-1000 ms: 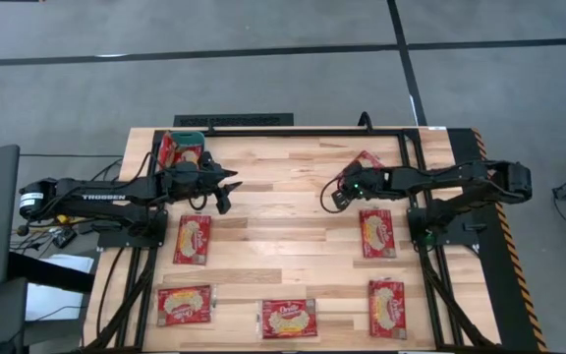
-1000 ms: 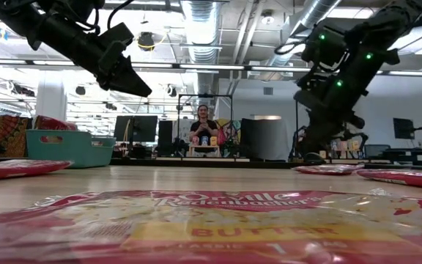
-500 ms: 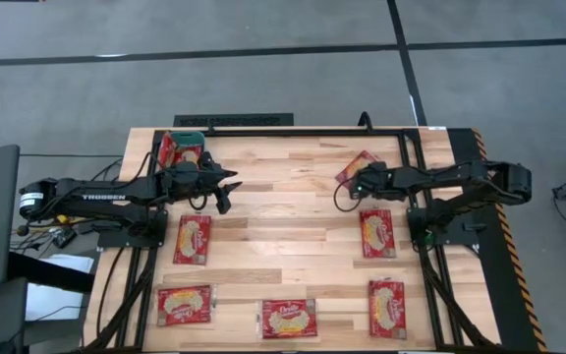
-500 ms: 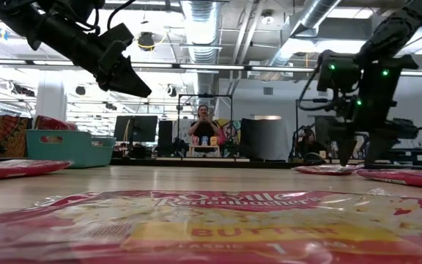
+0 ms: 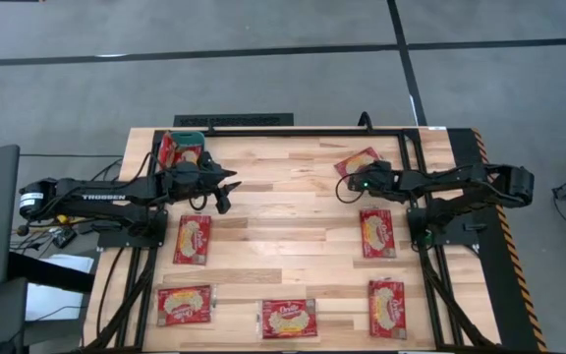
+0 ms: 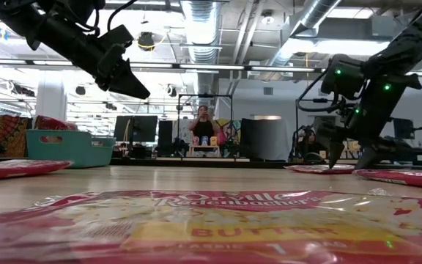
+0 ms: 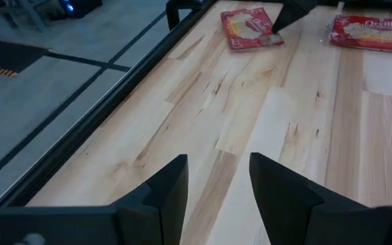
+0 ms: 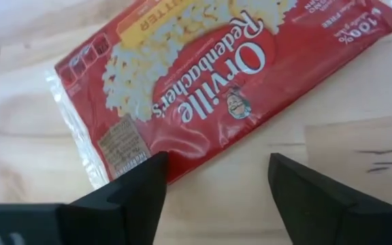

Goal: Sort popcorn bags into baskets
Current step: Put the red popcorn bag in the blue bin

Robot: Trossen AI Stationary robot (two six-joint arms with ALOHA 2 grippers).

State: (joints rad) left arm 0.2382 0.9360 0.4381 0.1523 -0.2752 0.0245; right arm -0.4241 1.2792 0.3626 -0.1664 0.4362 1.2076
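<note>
the right gripper [image 5: 347, 186] hung low over the far right part of the wooden table [image 5: 283, 211], its fingers [image 8: 124, 194] spread apart and holding nothing, with the nearest popcorn bag [image 5: 359, 161] lying flat on the wood just beyond their tips. in the right wrist view that bag [image 8: 203, 75] filled most of the frame, one finger at its corner and the other over bare wood beside it; whether the finger touched the wrapper could not be told. the left gripper [image 5: 229, 187] was raised above the table's left half, its fingers [image 7: 165, 187] apart with nothing between them, pointing toward the middle of the table. the teal basket [image 5: 187, 139] sat at the far left corner of the table with a red bag [image 5: 177, 149] showing in it, partly hidden by the left arm. 5 more bags lay flat on the table: 1 [image 5: 193, 239] near the left arm, 1 [image 5: 377, 232] beside the right arm's base, and 3 along the near edge, at the left [image 5: 184, 305], the middle [image 5: 287, 319] and the right [image 5: 386, 306]. in the low view the middle bag [image 6: 211, 220] lay right in front of the camera, the basket [image 6: 70, 147] stood far to the left, and a person [image 6: 202, 130] sat in the room behind the table.
</note>
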